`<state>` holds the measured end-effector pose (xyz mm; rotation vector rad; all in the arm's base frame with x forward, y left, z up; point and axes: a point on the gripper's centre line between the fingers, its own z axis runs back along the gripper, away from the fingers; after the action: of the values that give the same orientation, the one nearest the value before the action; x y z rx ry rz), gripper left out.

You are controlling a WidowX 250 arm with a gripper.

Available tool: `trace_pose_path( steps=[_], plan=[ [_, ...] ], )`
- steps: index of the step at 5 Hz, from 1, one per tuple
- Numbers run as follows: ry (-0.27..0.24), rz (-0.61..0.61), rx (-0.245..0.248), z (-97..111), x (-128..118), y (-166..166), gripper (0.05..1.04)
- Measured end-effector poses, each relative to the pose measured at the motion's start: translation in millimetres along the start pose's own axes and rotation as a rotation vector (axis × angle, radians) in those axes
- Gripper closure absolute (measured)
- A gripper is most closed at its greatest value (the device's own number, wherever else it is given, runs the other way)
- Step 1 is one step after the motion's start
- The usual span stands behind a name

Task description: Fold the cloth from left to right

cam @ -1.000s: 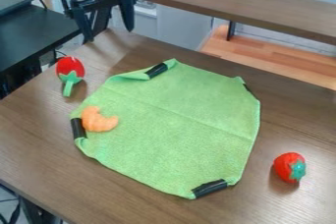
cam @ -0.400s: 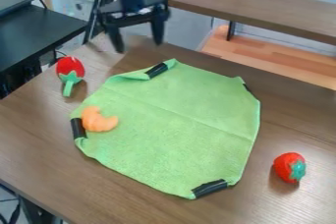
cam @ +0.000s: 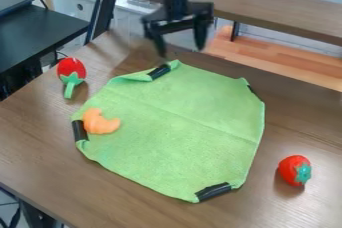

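Leftmost, a red toy with a green stem (cam: 71, 74) lies on the wooden table (cam: 37, 142). Next, an orange toy croissant (cam: 100, 123) rests on the green cloth (cam: 177, 132), just beside the black tape (cam: 79, 130) at its left edge; the cloth is spread mostly flat. Near its far edge hangs the black gripper (cam: 181, 51), jaws spread apart. Rightmost, a toy strawberry (cam: 292, 170) sits apart from the cloth.
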<state>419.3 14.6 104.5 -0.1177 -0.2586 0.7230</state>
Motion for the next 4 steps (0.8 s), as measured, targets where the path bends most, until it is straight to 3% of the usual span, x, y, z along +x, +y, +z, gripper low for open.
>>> trace_pose_path(
  steps=[2,4],
  plan=[
    [0.012,-0.036,0.047,-48,-25,-57,0.083],
    [-0.017,-0.058,0.039,-65,-27,-96,0.083]
  ],
)
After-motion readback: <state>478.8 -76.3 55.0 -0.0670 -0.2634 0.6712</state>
